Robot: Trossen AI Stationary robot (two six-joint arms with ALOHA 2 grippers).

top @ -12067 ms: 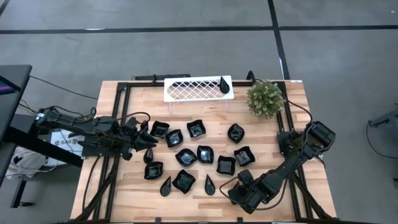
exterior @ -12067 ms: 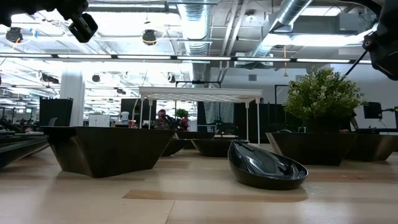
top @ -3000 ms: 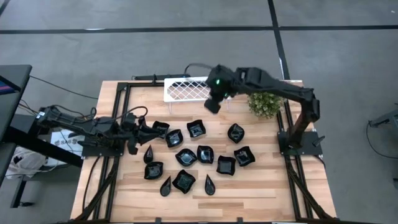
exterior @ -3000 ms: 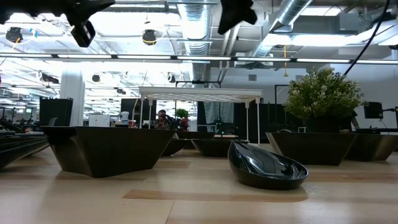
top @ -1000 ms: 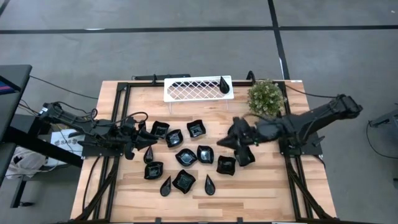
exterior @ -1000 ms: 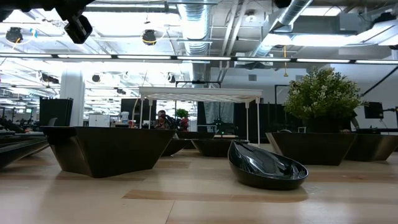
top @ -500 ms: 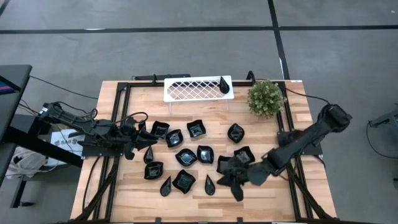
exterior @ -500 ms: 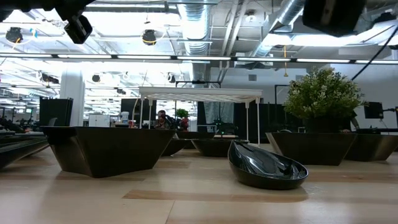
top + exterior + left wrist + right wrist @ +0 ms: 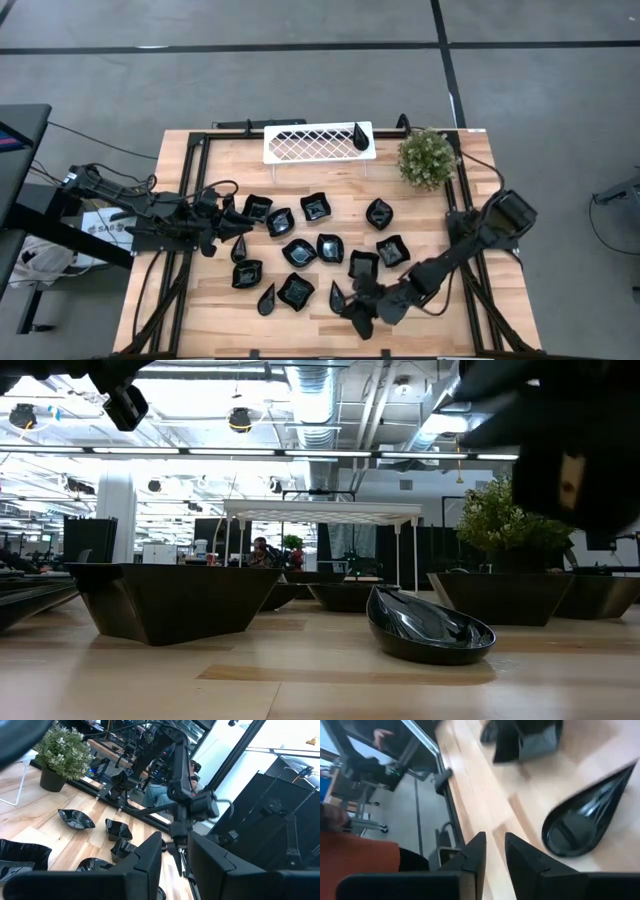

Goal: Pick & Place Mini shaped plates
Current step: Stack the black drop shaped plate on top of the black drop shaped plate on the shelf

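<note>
On the table [image 9: 430,210] we see the plates [image 9: 318,247] clustered at centre, one teardrop [image 9: 360,136] lying on the white tray [image 9: 305,143] at 12 o'clock beside the plant [image 9: 427,157]. Our left jaws [image 9: 240,222] wait at 9 o'clock, slightly parted, empty. Our right jaws [image 9: 358,318] hover at 6 o'clock just beside a teardrop plate [image 9: 585,817], narrowly parted, holding nothing.

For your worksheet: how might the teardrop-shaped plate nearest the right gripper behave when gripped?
The teardrop plate looks glossy, so it is probably slippery. Its rounded belly suggests it may rock. It seems rigid. The right gripper is beside it.
</note>
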